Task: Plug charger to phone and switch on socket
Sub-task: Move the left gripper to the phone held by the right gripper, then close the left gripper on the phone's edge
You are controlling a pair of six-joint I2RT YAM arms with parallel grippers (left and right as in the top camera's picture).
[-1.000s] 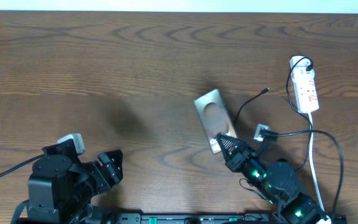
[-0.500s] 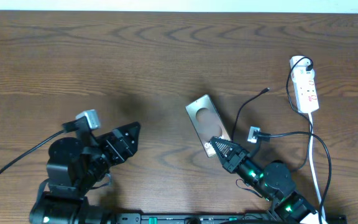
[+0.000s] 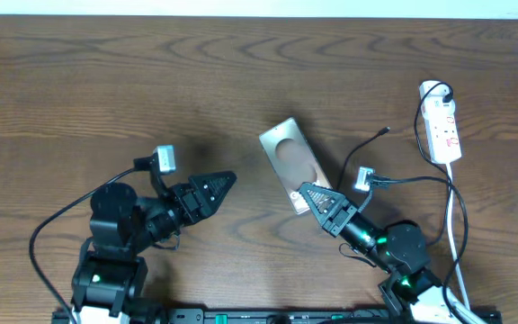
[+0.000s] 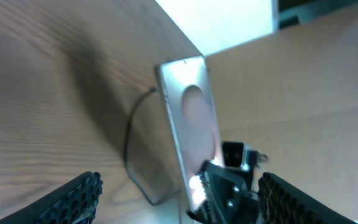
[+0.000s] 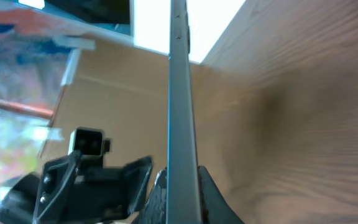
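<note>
1. The phone (image 3: 288,157) sits at centre frame in the overhead view, slanting from upper left to lower right. Its lit screen faces up and shows a dark oval patch.
2. I judge it a stiff, fairly light slab, slick on its shiny faces and liable to crack. It is best pinched across the flat faces near one end, leaving the port end free.
3. The right gripper (image 3: 316,200) is clamped on the phone's lower-right end. The right wrist view shows the slab edge-on between the fingers.
4. The left gripper (image 3: 226,182) stands apart, left of the phone, jaws wide and holding nothing.
5. The charger (image 3: 356,151) trails right of the phone, its connector tip (image 3: 385,131) lying loose on the table (image 3: 106,90). It looks thin and limp, so grip just behind the rigid tip.
6. The socket (image 3: 442,126) lies at the upper right, well apart, with its white cord (image 3: 454,216) running down the frame.
</note>
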